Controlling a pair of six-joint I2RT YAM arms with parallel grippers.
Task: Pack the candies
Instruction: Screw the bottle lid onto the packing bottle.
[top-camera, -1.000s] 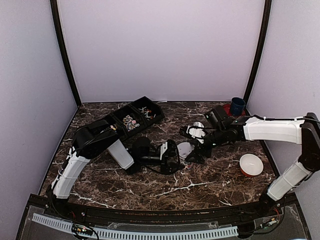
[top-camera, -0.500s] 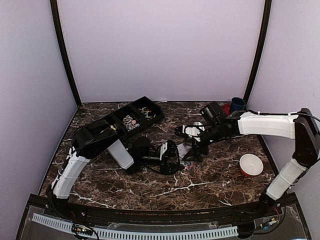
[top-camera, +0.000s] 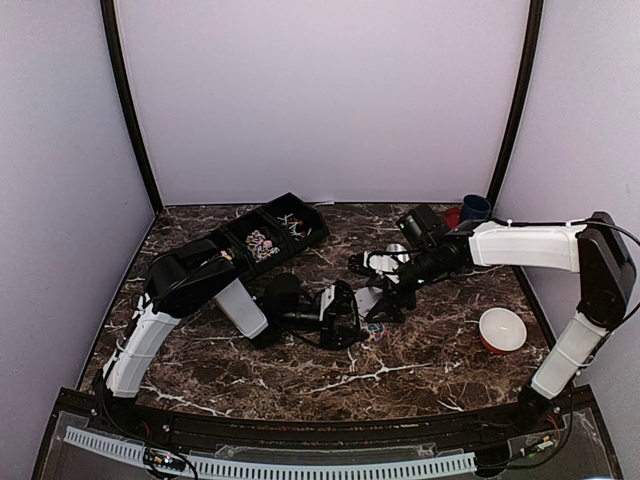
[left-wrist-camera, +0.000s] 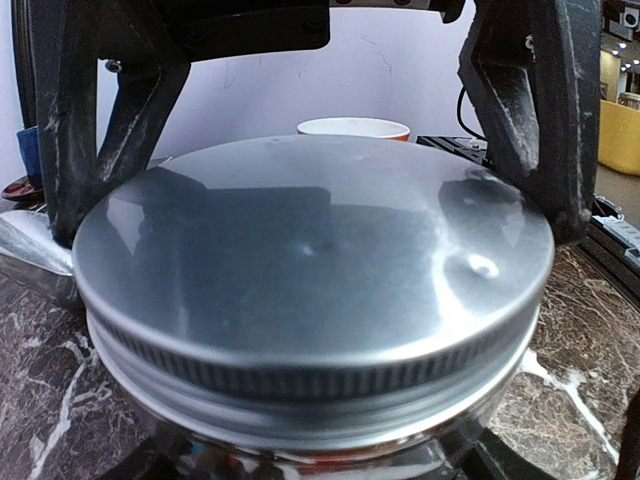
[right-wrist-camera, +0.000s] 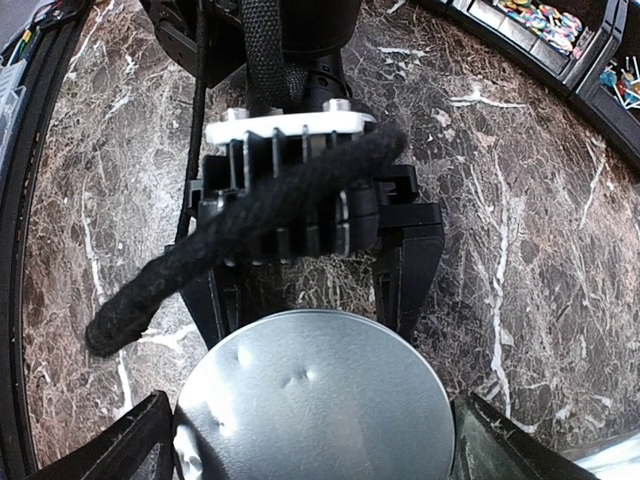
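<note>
The left gripper (top-camera: 347, 314) lies low over the middle of the marble table (top-camera: 300, 375), clamped on a small clear jar (left-wrist-camera: 300, 462). Its 2 black fingers (left-wrist-camera: 100, 130) grip the jar's body below the silver screw lid (left-wrist-camera: 310, 260), which fills the left wrist view. The jar stands upright on the table with the lid on.

Off to the right, well apart from the jar, sits a white bowl (top-camera: 500, 328) with an orange outside.

Just beyond the jar, the right gripper (top-camera: 384, 297) reaches in from the right and hangs over the lid. It is spread wide, with 1 finger (right-wrist-camera: 140, 445) close beside each side of the lid's rim. It holds nothing.

Farther back on the left stands a black tray (right-wrist-camera: 585, 50), set at a slant to the back wall. The candies (top-camera: 263, 243) lie in 2 of its compartments: a heap of tiny multicoloured pieces in 1, and pieces with thin sticks in the next.

In the far right corner stands a dark blue cup (top-camera: 475, 209).
</note>
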